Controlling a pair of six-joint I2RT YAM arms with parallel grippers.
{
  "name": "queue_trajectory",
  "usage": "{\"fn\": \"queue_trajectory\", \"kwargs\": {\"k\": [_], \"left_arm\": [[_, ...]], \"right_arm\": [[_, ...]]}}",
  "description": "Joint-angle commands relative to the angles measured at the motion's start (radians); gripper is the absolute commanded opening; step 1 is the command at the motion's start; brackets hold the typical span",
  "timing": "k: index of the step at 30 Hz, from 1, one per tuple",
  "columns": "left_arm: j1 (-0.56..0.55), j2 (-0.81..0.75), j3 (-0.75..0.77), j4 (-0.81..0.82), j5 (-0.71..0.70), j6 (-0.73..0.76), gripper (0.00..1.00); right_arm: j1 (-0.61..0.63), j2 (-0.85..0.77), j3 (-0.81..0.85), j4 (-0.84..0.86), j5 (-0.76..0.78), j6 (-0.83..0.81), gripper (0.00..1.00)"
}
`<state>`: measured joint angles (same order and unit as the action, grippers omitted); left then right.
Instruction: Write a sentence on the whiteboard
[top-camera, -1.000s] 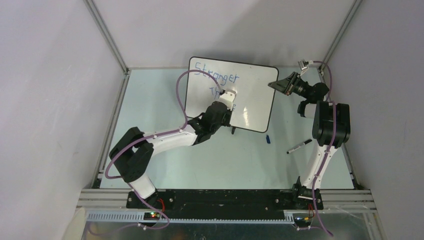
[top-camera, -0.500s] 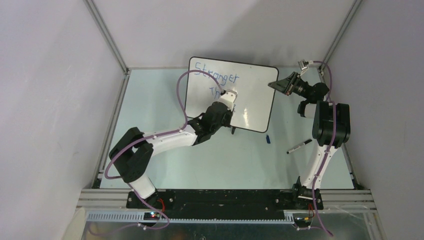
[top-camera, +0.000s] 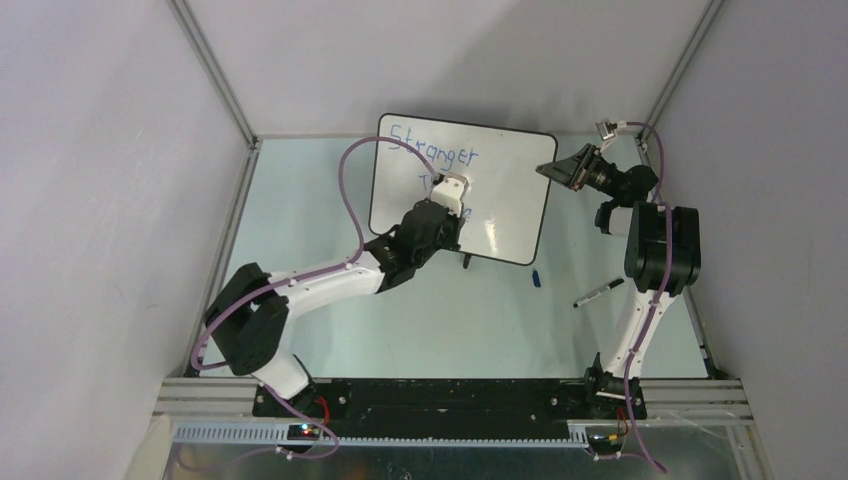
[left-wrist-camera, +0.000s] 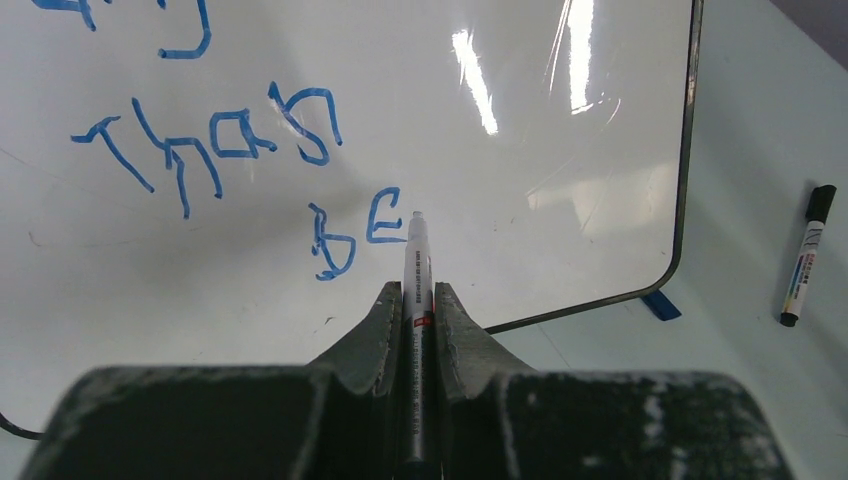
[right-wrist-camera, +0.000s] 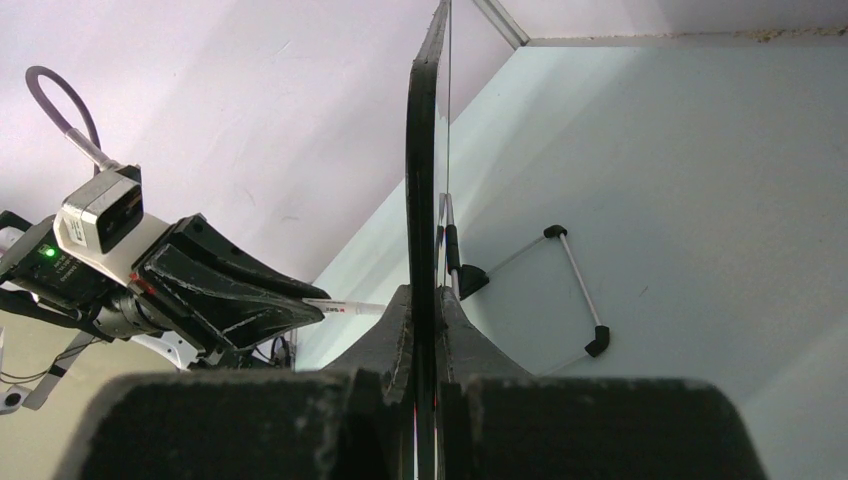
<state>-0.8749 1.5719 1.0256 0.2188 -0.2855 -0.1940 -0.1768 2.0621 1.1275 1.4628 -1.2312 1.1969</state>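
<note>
While the whiteboard (top-camera: 505, 205) stands propped on the far middle of the pale bench (top-camera: 300, 220), leaning back on a wire stand with black feet (right-wrist-camera: 577, 290), both arms are at it. The left pincer (left-wrist-camera: 420, 296) is shut tight on a white marker (left-wrist-camera: 417, 262), whose barrel runs straight out between the two fingers with its tip at the board face, just right of the last letter written. The sentence (left-wrist-camera: 215, 145) is in thin, uneven blue strokes on the left half of the board: "Stranger" (top-camera: 434, 152) along the top in the overhead view, "Than" beneath it, and lower and further right the letters "BE" (left-wrist-camera: 355, 238). In the overhead view the left pincer (top-camera: 452, 192) covers much of the lower two lines. The right pincer (right-wrist-camera: 425, 305) is closed on the board's right-hand edge, the black rim (right-wrist-camera: 420, 150) seen edge-on between its fingers in the right wrist view; from above, the same pincer (top-camera: 553, 170) meets the board near its upper right side. On the bench to the right of the board lies a second marker (top-camera: 598, 292) with a black cap, close beside the right arm as seen from above, and a small blue piece (top-camera: 536, 278) lies just beside the board's lower right corner.
</note>
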Motion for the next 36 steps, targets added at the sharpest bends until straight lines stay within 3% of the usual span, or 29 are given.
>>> {"fn": "queue_trajectory", "kwargs": {"k": [1,36], "left_arm": [[-0.006,0.001,0.023,0.014,-0.040,0.002,0.00],[0.018,0.093,0.104,-0.005,-0.049,0.012,0.00]], "right_arm": [[0.003,-0.077,0.009,0.042,0.007,0.052,0.00],[0.002,-0.077,0.009,0.042,0.009,0.050,0.00]]}}
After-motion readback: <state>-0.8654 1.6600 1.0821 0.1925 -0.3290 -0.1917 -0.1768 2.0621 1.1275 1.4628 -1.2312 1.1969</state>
